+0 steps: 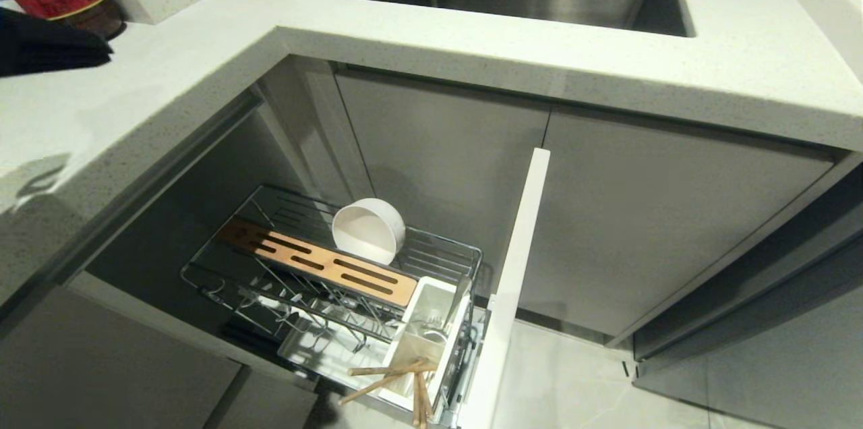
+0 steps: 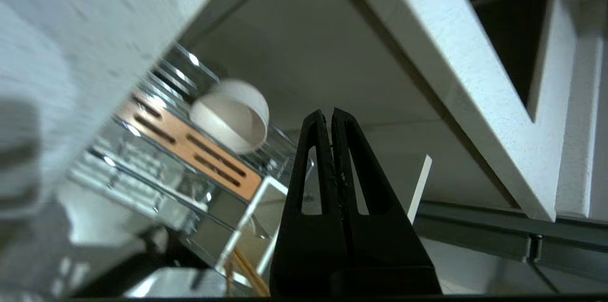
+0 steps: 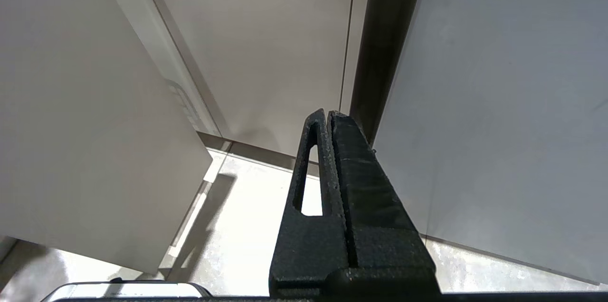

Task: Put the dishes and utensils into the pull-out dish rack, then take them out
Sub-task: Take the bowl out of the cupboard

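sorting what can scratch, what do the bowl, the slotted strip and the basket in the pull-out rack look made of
Bowl: looks like glazed ceramic, smooth off-white with a soft sheen, though melamine can't be ruled out.
Slotted strip: seems wood or bamboo, warm tan and matte, with dark cut slots.
Basket: chromed steel wire, thin bright rods with mirror-like highlights.

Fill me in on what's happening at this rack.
The pull-out rack stands open below the counter. A white bowl sits on its side in the wire basket, and chopsticks stick out of the white utensil holder. No plate is visible. The left gripper is shut and empty, away from the rack. The right gripper is shut too, idle beside the cabinet doors.
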Robot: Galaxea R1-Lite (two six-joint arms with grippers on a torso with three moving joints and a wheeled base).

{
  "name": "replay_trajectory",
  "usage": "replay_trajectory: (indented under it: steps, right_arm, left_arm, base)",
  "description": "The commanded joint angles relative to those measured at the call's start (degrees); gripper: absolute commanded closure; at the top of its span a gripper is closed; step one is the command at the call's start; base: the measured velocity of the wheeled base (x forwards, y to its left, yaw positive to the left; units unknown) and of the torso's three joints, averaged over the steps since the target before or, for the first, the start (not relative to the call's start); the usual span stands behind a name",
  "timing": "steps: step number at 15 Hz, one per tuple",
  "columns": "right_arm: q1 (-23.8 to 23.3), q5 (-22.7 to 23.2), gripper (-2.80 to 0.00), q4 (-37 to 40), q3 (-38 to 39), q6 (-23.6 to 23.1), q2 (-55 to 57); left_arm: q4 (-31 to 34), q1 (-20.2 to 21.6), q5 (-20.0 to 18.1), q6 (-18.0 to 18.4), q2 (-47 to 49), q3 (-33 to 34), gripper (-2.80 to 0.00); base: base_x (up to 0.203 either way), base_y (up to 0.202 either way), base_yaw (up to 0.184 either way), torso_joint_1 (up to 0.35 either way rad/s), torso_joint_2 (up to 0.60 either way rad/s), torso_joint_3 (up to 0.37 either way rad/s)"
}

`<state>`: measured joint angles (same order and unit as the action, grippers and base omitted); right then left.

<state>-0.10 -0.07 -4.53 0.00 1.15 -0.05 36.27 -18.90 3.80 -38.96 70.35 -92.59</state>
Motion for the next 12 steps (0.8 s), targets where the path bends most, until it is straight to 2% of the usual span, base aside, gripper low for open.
replay_trajectory:
  steps: [1,4,8,12]
  right_arm:
    - [0.0,0.0,0.00,0.0,1.5,0.0,0.0]
    - [0.0,0.0,0.00,0.0,1.6,0.0,0.0]
    - [0.0,0.0,0.00,0.0,1.5,0.0,0.0]
    - [0.0,0.0,0.00,0.0,1.5,0.0,0.0]
  left_arm:
    - [0.0,-2.6,0.1,-2.6,5.5,2.5,0.00]
    - [-1.6,-5.3,0.5,-4.3,10.0,6.0,0.00]
    - [-12.1,-6.9,5.6,-5.6,15.4,13.2,0.00]
    - [-16.4,-9.6,7.1,-6.3,19.9,17.5,0.00]
  base:
    - [0.000,0.000,0.000,0.000,0.00,0.000]
    - [0.000,0.000,0.000,0.000,0.00,0.000]
    - [0.000,0.000,0.000,0.000,0.00,0.000]
    - [0.000,0.000,0.000,0.000,0.00,0.000]
